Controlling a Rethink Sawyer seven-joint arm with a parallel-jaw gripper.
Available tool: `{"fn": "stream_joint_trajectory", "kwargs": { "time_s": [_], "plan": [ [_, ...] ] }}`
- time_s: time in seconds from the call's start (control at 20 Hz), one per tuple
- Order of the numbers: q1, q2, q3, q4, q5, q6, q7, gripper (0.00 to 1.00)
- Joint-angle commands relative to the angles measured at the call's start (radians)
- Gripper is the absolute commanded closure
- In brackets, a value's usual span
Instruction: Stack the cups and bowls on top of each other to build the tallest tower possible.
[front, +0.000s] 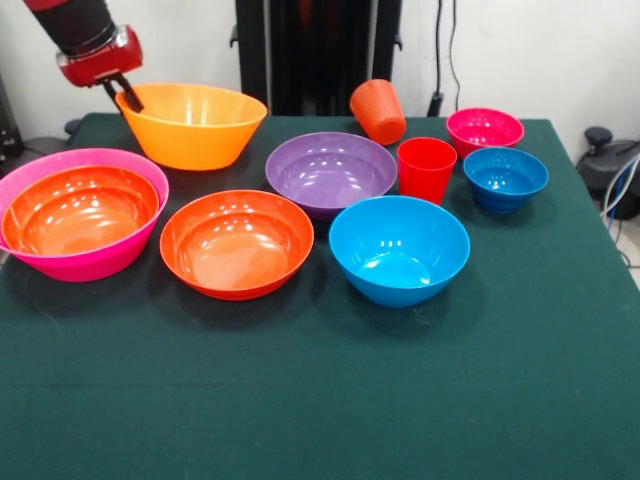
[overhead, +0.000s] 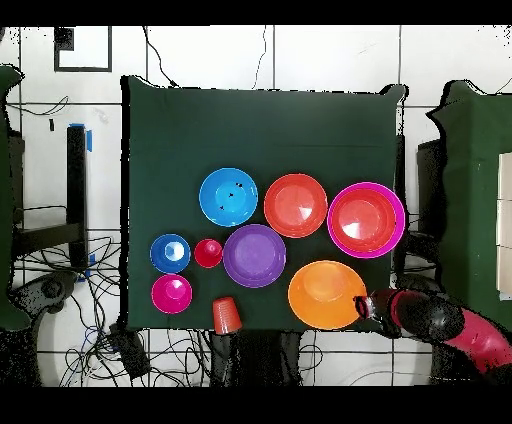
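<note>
Nearest to us, the medium blue bowl (front: 399, 249) and one red-orange bowl (front: 237, 242) stand apart, not yet stacked. Beside them the pink bowl (front: 30, 255) already holds the other red-orange one, the tower's start. Farthest, the gripper (front: 130, 100) pinches the yellow-orange bowl (front: 195, 125) at its rim, we judge for lifting.
</note>
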Motion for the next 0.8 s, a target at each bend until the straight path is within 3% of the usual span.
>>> {"fn": "stream_joint_trajectory", "kwargs": {
  "time_s": [0.05, 0.55, 0.8],
  "plan": [
    [0.073, -0.065, -0.031, 0.028, -0.151, -0.045, -0.066, 1.00],
    [0.083, -0.200, -0.018, 0.114, -0.104, 0.007, -0.045, 1.00],
    [0.099, -0.207, -0.011, 0.114, -0.091, 0.028, -0.051, 1.00]
  ]
}}
